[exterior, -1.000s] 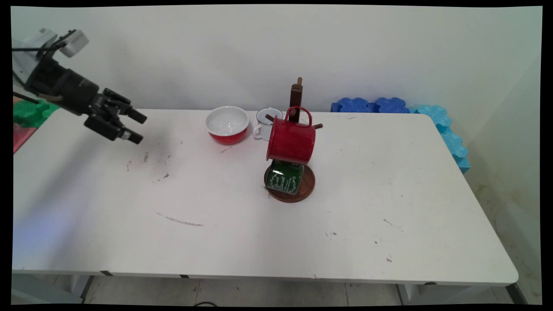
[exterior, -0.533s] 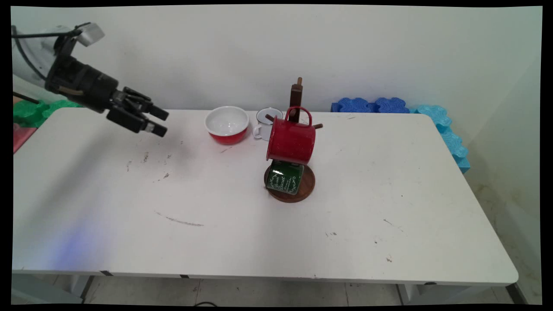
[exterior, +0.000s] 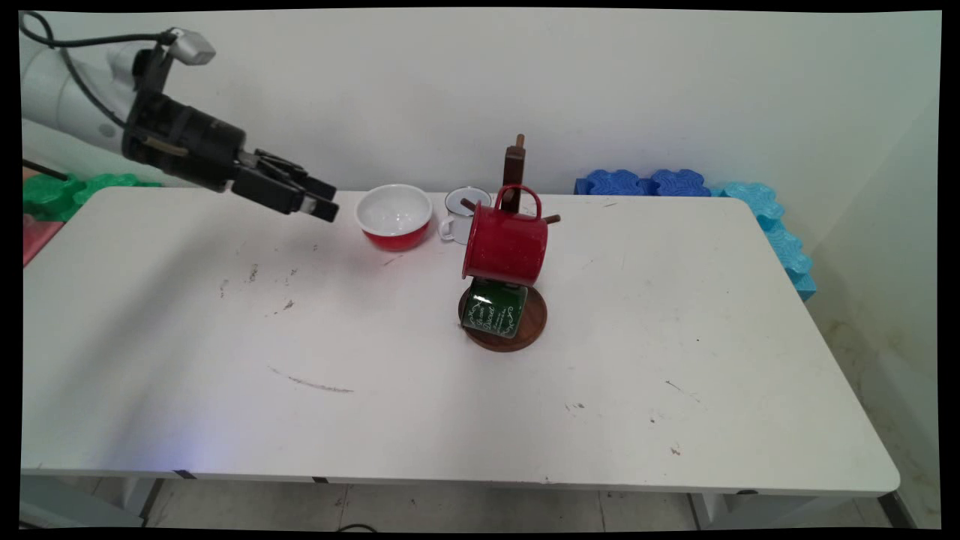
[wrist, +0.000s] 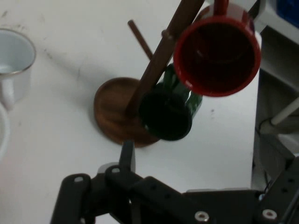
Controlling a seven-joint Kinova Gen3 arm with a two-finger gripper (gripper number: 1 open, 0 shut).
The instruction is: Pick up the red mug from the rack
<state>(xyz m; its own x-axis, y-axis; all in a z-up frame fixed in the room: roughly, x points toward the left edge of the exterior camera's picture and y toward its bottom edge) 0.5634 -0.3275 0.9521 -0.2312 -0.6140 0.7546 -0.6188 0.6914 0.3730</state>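
Note:
My gripper [exterior: 328, 201] hangs above the table's [exterior: 375, 420] back left, open and holding nothing, its fingers pointing right. Closest to it is a red bowl [exterior: 394, 216] with a white inside, just to its right. Just right of the bowl stands a small white mug [exterior: 461, 212]. A wooden mug tree [exterior: 514, 161] on a round base [exterior: 531, 331] carries a red mug [exterior: 505, 244] and, below it, a green mug [exterior: 493, 311]. The hand view looks into the red mug [wrist: 217, 49] and the green mug [wrist: 168, 112], with the white mug [wrist: 14, 56] at the left edge.
Blue foam blocks [exterior: 645, 182] and lighter cyan ones [exterior: 780, 232] line the back right corner and right edge. Green foam [exterior: 52, 191] and a red sheet [exterior: 34, 236] lie beyond the table's left end. Scuff marks dot the tabletop.
The gripper has travelled right and slightly up, from the table's left end toward the red bowl. Nothing on the table has moved.

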